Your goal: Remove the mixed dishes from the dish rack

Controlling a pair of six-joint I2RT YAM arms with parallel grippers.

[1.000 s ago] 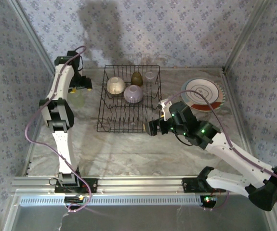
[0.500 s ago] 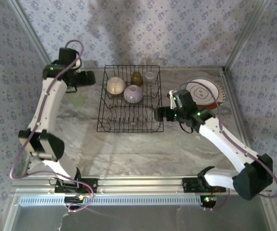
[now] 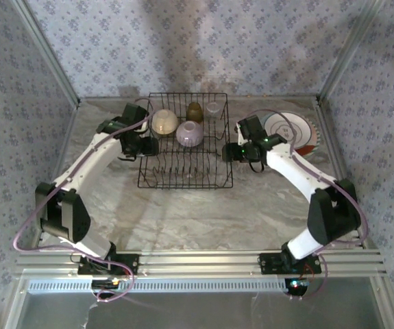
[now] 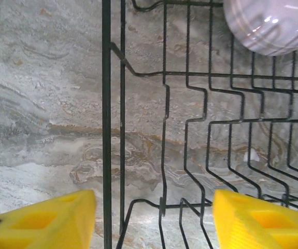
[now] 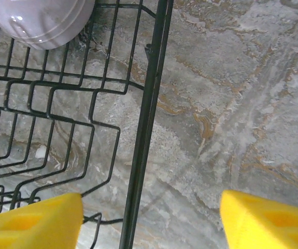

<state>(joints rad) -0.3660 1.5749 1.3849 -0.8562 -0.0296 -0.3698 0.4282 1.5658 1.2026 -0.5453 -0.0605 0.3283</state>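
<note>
Jaws apart, gripping nothing: left gripper [image 4: 151, 218] astride the left rail of the dish rack [image 4: 106, 104], right gripper [image 5: 149, 223] astride its right rail. Lilac bowl [image 4: 270, 23] inside the rack, ahead of both; cream bowl [image 3: 164, 121] and olive cup [image 3: 194, 111] beyond it. Probably a two-sided grip on the rack: centre each rail between the pads [image 4: 40, 218], close evenly, keep level. Plates [image 3: 296, 130] outward of the right jaws.

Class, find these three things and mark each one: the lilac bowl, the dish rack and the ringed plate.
lilac bowl [image 3: 190, 133]: top view, middle of its rounded side.
dish rack [image 3: 183, 186]: top view, on the near rim wire.
ringed plate [image 3: 291, 129]: top view, centre of its face.
</note>
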